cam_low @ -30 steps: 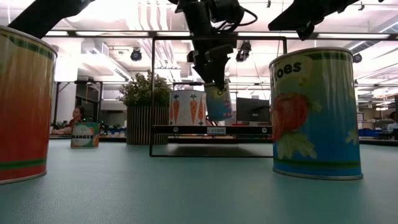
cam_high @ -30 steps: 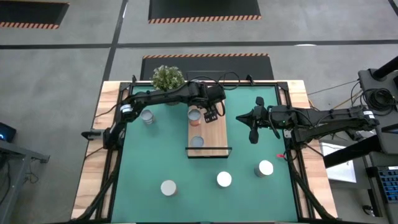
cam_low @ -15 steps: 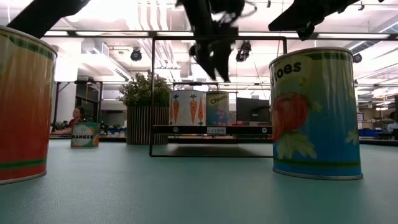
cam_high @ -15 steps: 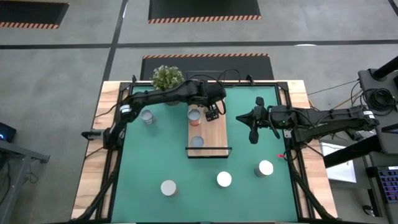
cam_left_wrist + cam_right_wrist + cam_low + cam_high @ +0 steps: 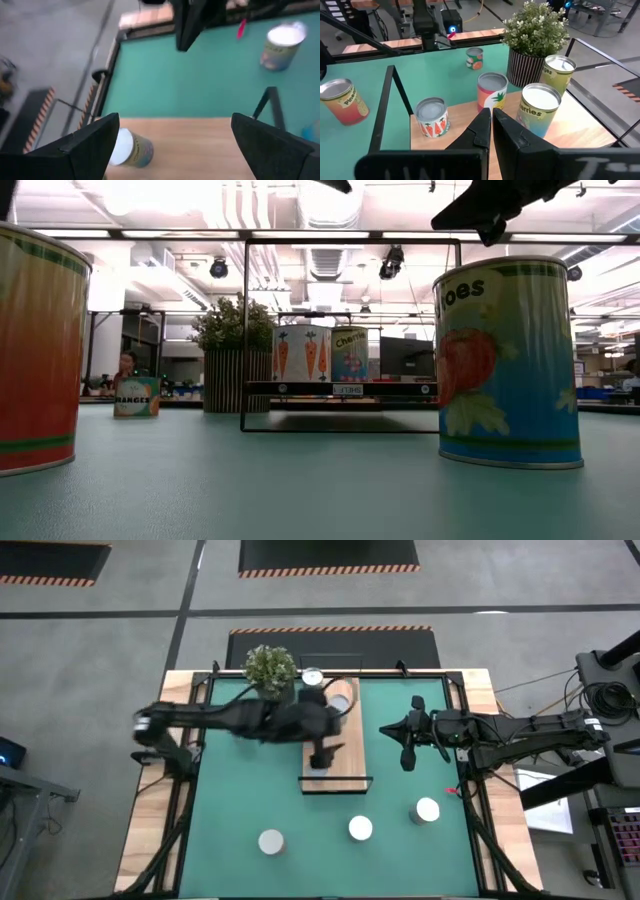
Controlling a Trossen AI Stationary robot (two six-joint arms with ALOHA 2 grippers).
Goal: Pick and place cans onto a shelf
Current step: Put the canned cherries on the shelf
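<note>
Left gripper (image 5: 322, 754) hangs over the shelf (image 5: 345, 762), fingers spread, empty. Cans (image 5: 271, 841) on the surface are rigid, smooth, likely light (slippery sides): grip mid-wall. Right gripper (image 5: 405, 755) waits beside the shelf, closed, empty.

"ORANGE" on far can (image 5: 137, 396); "oes" on near can (image 5: 508, 362).

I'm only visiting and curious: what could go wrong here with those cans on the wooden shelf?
The open left pincer is well above the shelf; coming back down, it might clip the nearest can. The cans stand crowded near the plant, so adding another could topple one.
</note>
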